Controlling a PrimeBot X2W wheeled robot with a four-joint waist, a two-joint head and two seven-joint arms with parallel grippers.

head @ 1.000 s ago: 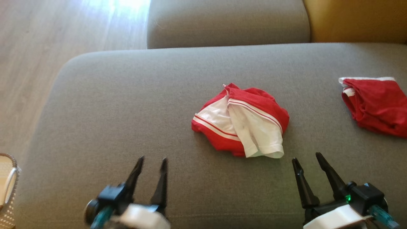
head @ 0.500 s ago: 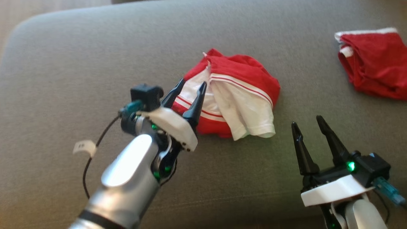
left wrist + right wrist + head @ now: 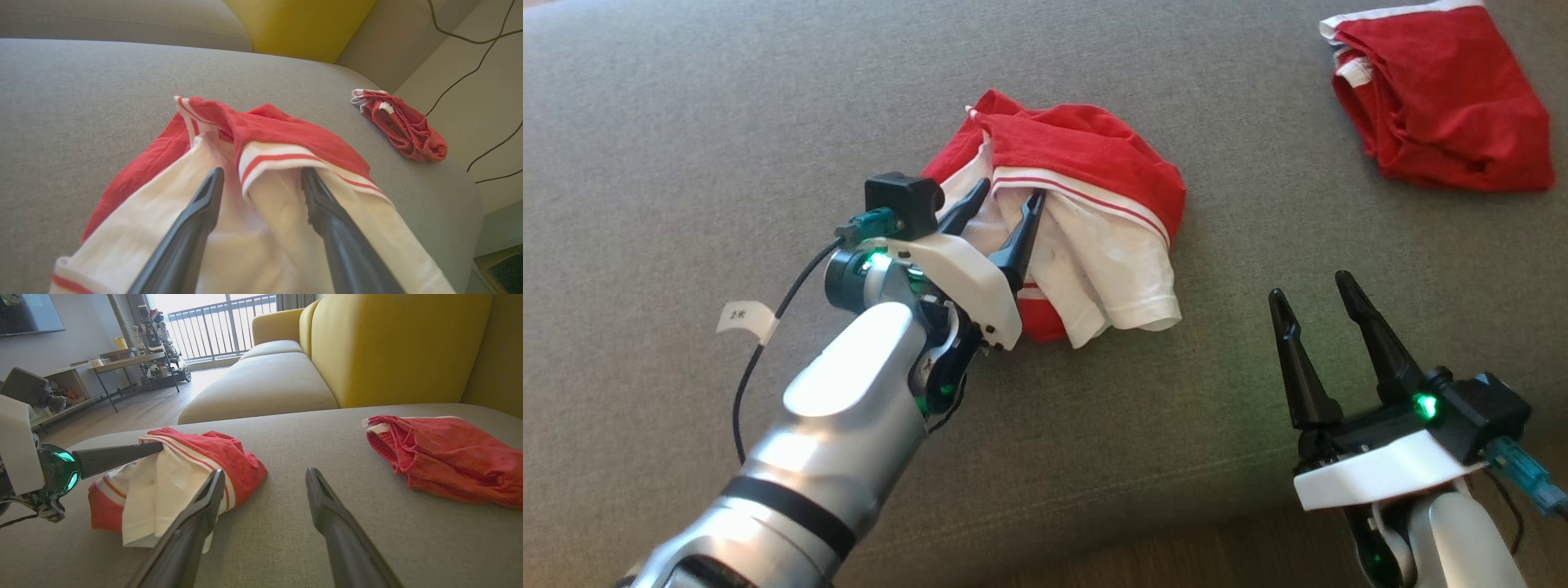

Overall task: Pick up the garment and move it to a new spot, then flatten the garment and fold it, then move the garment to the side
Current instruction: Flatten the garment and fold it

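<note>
Two grippers show over a grey sofa cushion [image 3: 686,122], and the task's thing, a crumpled red-and-white garment [image 3: 1094,163], lies in a heap near the middle of that cushion. Its red part is bunched on the far side; the white part with red stripes spills toward the robot.

The left gripper [image 3: 1011,189] is at the garment's left side, fingers spread apart and laid over the white cloth. In the left wrist view a raised fold with a red stripe stands between the two fingers, unpinched. In the right wrist view one fingertip runs in under the striped hem, so its very tip is hidden. Whether the fingers press on the cloth or hang just above it cannot be told. The gripper's white housing covers the near left corner of the garment in the head view.

The right gripper [image 3: 1308,286] hovers on the near right of the garment, well apart from it, jaws wide and holding nothing; its arm is cut off at the picture's bottom edge.

Far right of the garment lies a second, all-red piece of clothing [image 3: 1445,98] with a white waistband, cut by the top edge.
</note>
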